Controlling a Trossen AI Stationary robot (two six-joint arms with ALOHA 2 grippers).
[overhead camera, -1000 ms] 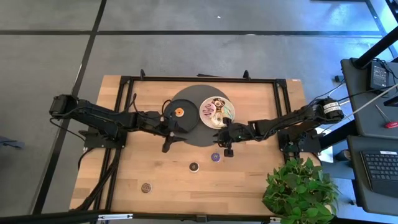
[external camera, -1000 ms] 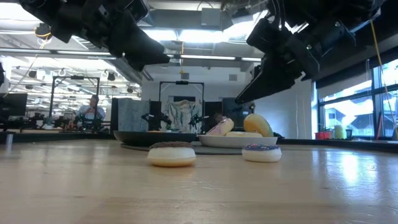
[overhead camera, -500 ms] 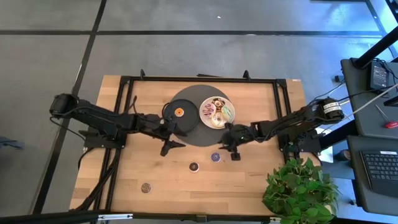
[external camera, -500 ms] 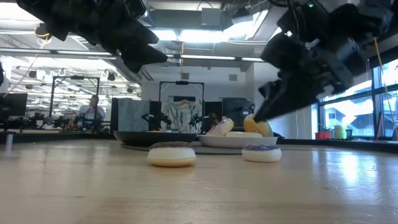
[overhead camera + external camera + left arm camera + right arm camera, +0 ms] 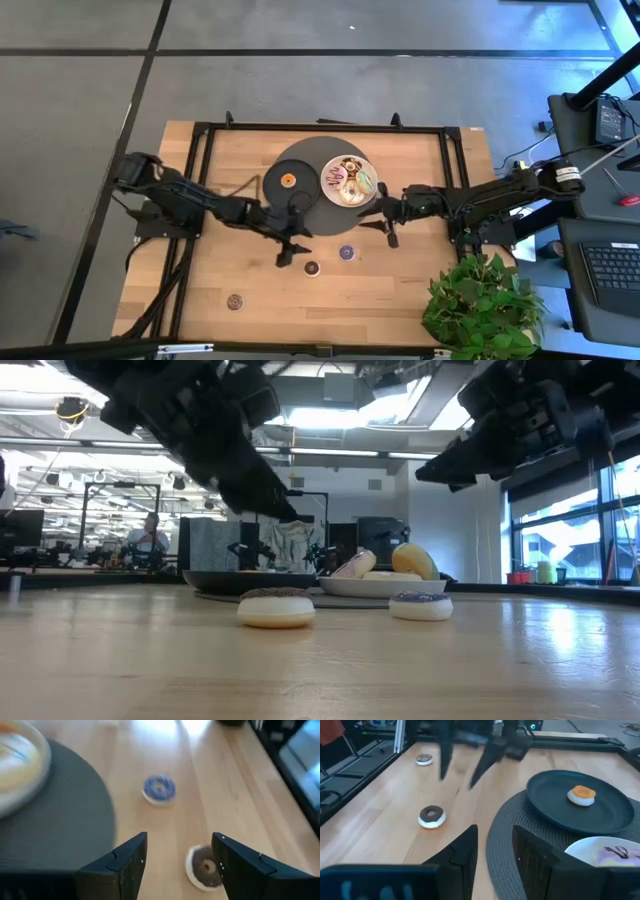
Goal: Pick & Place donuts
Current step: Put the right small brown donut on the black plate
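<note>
I've got the left gripper (image 5: 288, 250) about half open just short of the chocolate donut (image 5: 312, 268), not yet lined up to straddle it. The purple donut (image 5: 346, 252) lies near it on bare wood. My right gripper (image 5: 388, 232) hangs by the white plate (image 5: 370, 187), jaws slightly apart, holding nothing. An orange donut (image 5: 287, 180) rests on the black plate (image 5: 272, 190).

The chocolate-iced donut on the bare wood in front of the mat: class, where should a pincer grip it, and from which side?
The chocolate-iced donut lies flat on the table, hole up, clear of the purple one. Come straight down and pinch across the outer rim. The left pincer, open, hangs nearest, so it probably suits best.
</note>
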